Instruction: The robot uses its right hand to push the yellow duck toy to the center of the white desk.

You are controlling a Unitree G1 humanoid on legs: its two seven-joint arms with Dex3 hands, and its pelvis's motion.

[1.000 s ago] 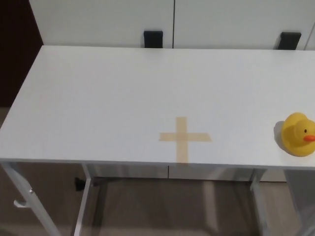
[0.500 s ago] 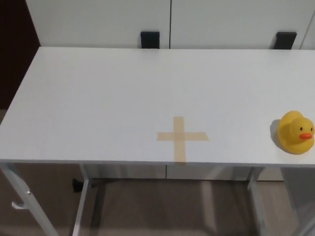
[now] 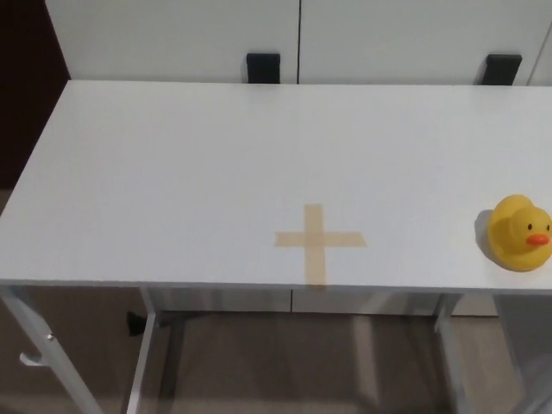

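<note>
No robot hand shows, so I cannot tell if either is open or closed. The white desk point(image 3: 172, 172) has a tape cross point(image 3: 318, 241) near 6 o'clock. The yellow duck toy point(image 3: 519, 233) sits at 4 o'clock by the edge. It looks light, smooth and rounded; push low on its right side.

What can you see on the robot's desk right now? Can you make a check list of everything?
Surface: white desk, bare apart from a tan tape cross near the front edge.
Job's things: yellow duck toy upright at the desk's right end, near the front edge, orange beak pointing right, well apart from the cross.
Clutter: nothing seen.
Hands: neither robot hand in view.
Cables: nothing seen.
Surroundings: white cabinet doors behind the desk, two black blocks at the far edge, floor below.
</note>
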